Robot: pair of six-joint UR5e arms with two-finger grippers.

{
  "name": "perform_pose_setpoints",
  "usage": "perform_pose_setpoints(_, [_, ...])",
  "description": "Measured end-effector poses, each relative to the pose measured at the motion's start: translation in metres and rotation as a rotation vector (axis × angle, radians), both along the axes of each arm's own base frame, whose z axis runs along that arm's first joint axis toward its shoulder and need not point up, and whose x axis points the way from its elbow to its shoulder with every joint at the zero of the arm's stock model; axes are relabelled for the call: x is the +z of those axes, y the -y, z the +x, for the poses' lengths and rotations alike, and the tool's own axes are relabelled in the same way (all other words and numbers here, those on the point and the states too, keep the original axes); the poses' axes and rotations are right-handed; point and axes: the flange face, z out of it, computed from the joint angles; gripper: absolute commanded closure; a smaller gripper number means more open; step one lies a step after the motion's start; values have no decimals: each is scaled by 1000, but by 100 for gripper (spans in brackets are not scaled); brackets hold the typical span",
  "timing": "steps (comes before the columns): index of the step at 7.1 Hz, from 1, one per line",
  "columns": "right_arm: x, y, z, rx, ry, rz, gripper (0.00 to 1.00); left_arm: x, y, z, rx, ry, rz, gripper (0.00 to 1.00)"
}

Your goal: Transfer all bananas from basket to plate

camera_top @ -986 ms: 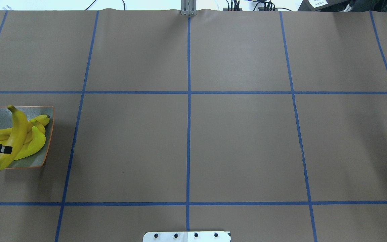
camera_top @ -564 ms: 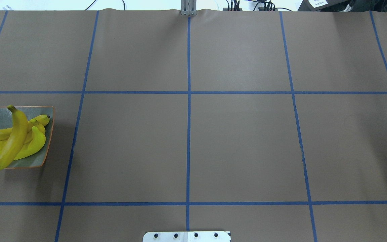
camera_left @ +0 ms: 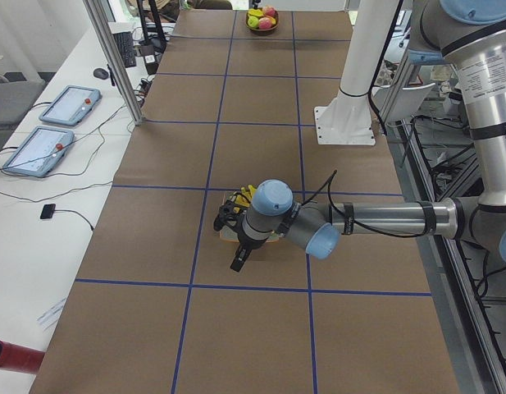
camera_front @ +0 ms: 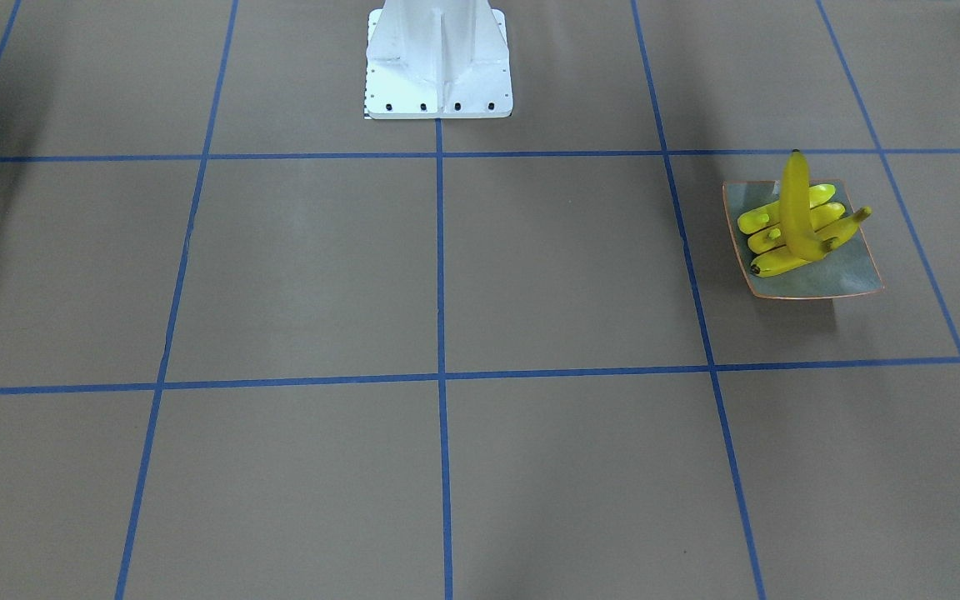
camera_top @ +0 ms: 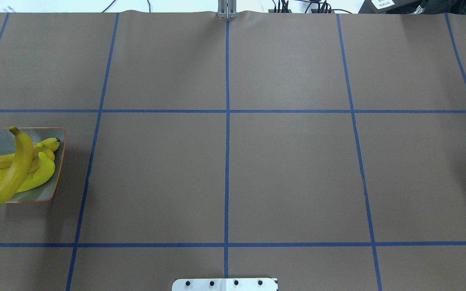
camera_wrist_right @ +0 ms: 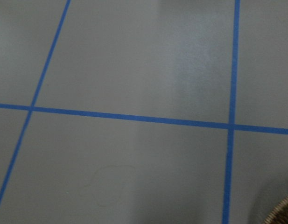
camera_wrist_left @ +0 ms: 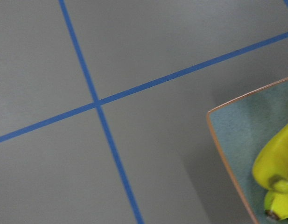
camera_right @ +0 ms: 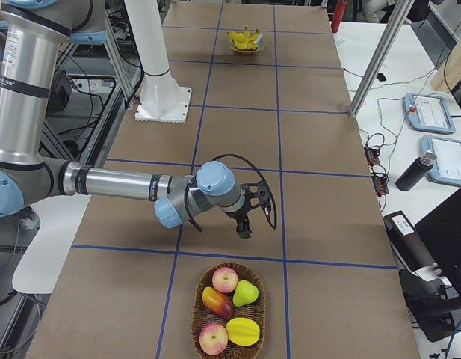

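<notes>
Brown counter (camera_top: 257, 161) carries the plate (camera_top: 0, 139), four bananas (camera_top: 18, 165) piled on it; whether my left tool (camera_left: 236, 263) or right tool (camera_right: 243, 230) is wide, I cannot tell.

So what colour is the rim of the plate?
Thin orange-brown rim on the plate, clearest in the left wrist view.

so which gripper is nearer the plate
Left. The left gripper hovers just off the plate's outer edge, toward the table's end. The right gripper is at the opposite end of the table, beside the basket.
</notes>
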Motion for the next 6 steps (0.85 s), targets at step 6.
perform_pose_setpoints(6, [34, -32, 58, -67, -133, -226, 0, -14, -25, -45, -14, -18, -201, 0])
